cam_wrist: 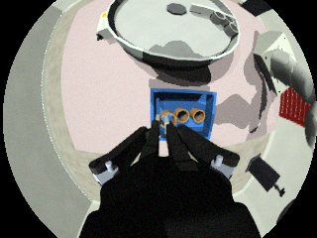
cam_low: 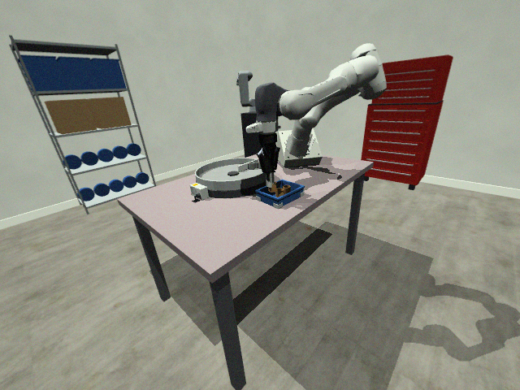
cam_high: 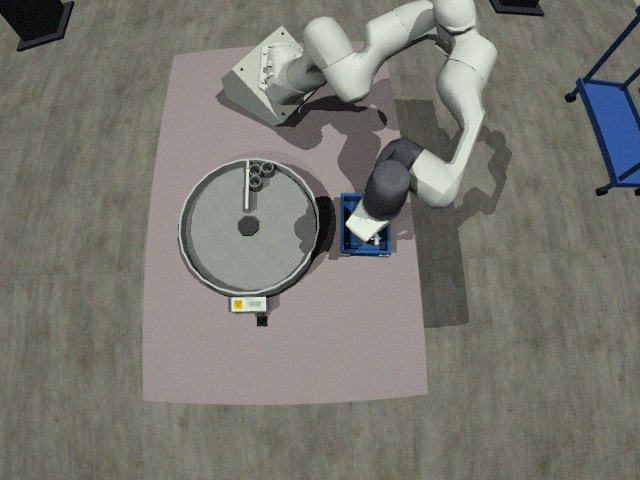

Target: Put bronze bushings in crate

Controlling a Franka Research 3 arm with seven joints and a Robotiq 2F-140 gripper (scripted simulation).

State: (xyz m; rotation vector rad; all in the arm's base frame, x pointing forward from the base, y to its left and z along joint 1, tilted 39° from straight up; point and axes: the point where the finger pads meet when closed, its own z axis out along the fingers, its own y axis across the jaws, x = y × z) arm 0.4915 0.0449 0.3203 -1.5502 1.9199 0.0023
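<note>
The blue crate stands beside the grey turning table. My gripper points down into the crate. It is shut on the wall of a bronze bushing, one fingertip inside the ring and one outside. Two more bronze bushings stand in a row beside it in the crate, a middle one and an end one. Whether the held bushing touches the crate floor cannot be told. Three grey bushings sit together on the turning table.
A straight guide bar runs from the turning table's rim towards its dark hub, beside the grey bushings. The turning table's raised rim is close to the crate. A white box sits at the rim's front.
</note>
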